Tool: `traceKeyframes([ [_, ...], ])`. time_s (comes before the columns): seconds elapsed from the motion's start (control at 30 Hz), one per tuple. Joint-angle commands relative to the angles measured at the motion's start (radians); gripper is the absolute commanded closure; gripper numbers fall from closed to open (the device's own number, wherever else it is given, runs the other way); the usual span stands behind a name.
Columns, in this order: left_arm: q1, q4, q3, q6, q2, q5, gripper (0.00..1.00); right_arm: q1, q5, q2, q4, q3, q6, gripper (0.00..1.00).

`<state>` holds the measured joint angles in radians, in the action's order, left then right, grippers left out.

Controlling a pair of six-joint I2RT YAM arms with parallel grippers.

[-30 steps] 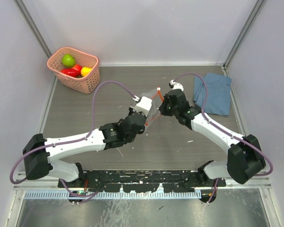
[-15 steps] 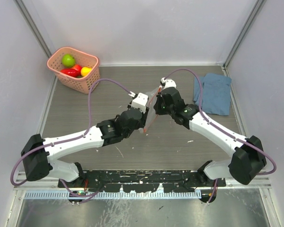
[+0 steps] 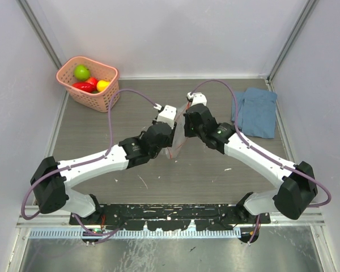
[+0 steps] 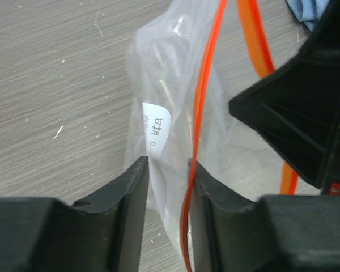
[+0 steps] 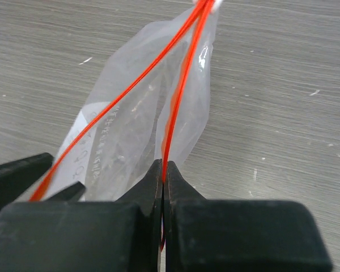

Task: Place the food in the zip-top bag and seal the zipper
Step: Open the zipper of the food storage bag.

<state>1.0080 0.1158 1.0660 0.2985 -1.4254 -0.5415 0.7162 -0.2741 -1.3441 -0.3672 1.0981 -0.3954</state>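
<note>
Bag [image 3: 178,137] hangs between my tools above the worktop [image 3: 102,130]: right tool [image 5: 163,180] clamped on its zipper [image 5: 178,93], left tool [image 4: 166,170] closing on the plastic; food [image 3: 83,72] sits at ten o'clock.

From above, the two grippers are covering most of the bag [image 3: 176,143]. In the left wrist view, its label [image 4: 156,134] is showing blurred, unreadable print, and the orange strip [image 4: 199,119] is running off the bottom edge; the slider is possibly hiding offscreen.

A clear, crinkly, glossy plastic zip-top bag [image 5: 141,107] lies over the grey, matt, wood-grain table top [image 5: 283,85]; its printed white paper label [image 4: 156,131] looks matt.
</note>
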Motion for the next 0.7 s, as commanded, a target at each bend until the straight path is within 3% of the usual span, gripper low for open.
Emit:
traceKeyframes([
  [0.0, -0.016, 0.014, 0.048, -0.015, 0.042, -0.047, 0.71, 0.002, -0.113, -0.001, -0.055, 0.082, 0.07, 0.99],
  [0.23, -0.05, 0.083, 0.041, 0.005, 0.08, -0.058, 0.9, -0.002, -0.243, -0.032, -0.168, 0.147, 0.148, 0.99],
  [0.57, -0.093, 0.123, 0.027, 0.048, 0.072, -0.043, 0.92, -0.03, -0.32, -0.045, -0.222, 0.159, 0.181, 1.0],
  [0.67, -0.093, 0.096, 0.035, 0.069, 0.053, 0.031, 0.86, -0.03, -0.274, -0.054, -0.18, 0.143, 0.201, 1.0],
])
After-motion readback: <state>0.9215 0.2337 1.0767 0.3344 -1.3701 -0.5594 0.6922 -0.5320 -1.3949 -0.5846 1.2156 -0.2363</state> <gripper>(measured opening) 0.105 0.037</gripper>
